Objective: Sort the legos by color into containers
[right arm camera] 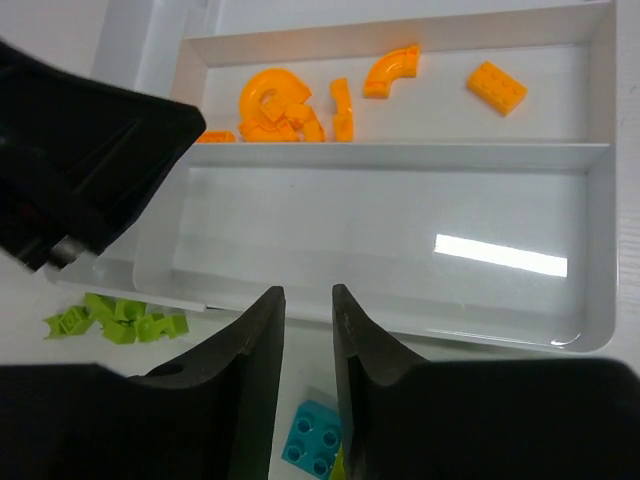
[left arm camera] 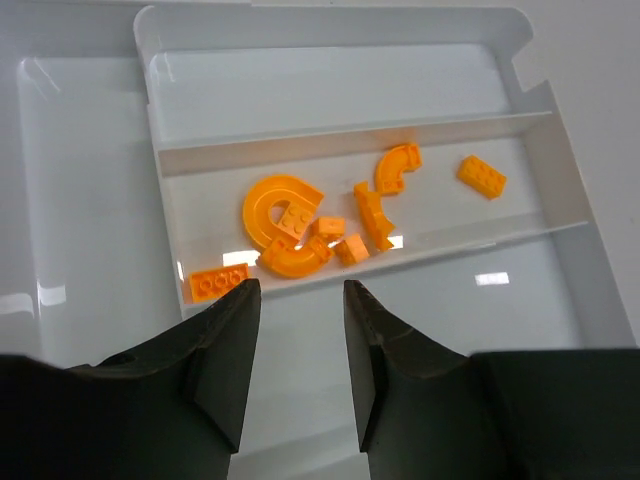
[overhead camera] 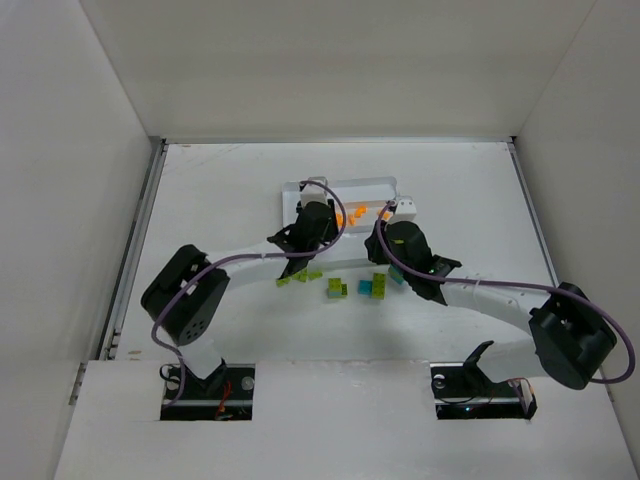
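Note:
The white tray [overhead camera: 345,183] lies at the table's middle back. Several orange legos [overhead camera: 355,213] lie in its middle compartment, seen in the left wrist view [left arm camera: 285,212] and the right wrist view [right arm camera: 270,100]. My left gripper [overhead camera: 318,222] [left arm camera: 300,300] is open and empty over the tray's near compartment [left arm camera: 420,330]. My right gripper [overhead camera: 390,237] [right arm camera: 307,300] is narrowly open and empty above the tray's near rim. A teal lego [right arm camera: 312,440] lies on the table below it. Lime green legos [overhead camera: 300,277] [right arm camera: 115,320] lie near the tray's left front corner.
More teal [overhead camera: 336,290] and green [overhead camera: 380,280] legos lie on the table in front of the tray. The left gripper's body [right arm camera: 80,170] fills the left of the right wrist view. White walls enclose the table.

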